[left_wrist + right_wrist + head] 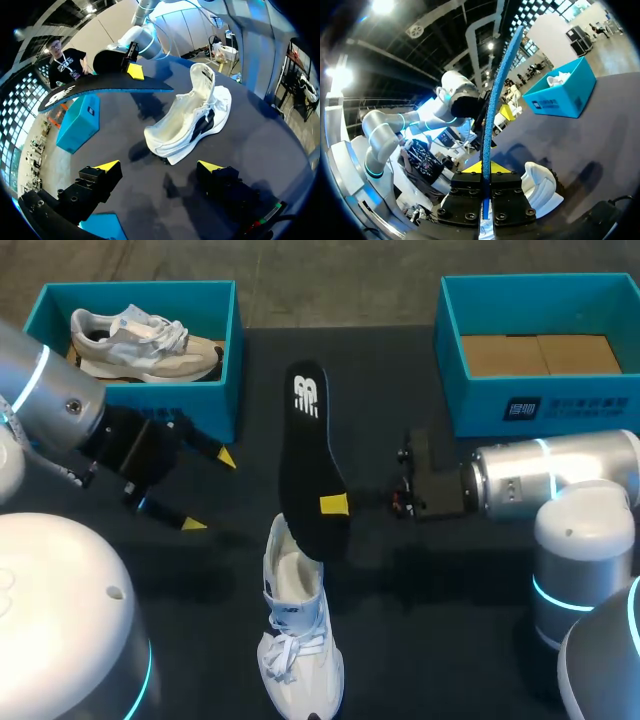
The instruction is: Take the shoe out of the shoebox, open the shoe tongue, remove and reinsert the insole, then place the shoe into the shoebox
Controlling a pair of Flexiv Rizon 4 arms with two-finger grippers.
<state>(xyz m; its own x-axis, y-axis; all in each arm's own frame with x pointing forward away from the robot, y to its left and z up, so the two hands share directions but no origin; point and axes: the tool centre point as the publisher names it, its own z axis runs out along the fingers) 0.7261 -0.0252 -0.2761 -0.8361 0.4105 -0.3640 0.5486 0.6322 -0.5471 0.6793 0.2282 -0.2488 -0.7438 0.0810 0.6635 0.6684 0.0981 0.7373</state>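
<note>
Black insole [312, 455] is pinched in the right jaws, up above the white shoe [298, 640] on the table [420, 640]. The left jaws are wide apart, holding nothing. The insole may bend or knock the loose shoe over.

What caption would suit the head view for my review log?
Right gripper holds the black insole clear of the white shoe on the table; left gripper open nearby.

The left arm [55, 400] angles inward, its gripper [209, 491] with fingers spread wide. The right arm [555, 475] lies level, its gripper [334, 504] clamping the insole [305, 430].
</note>
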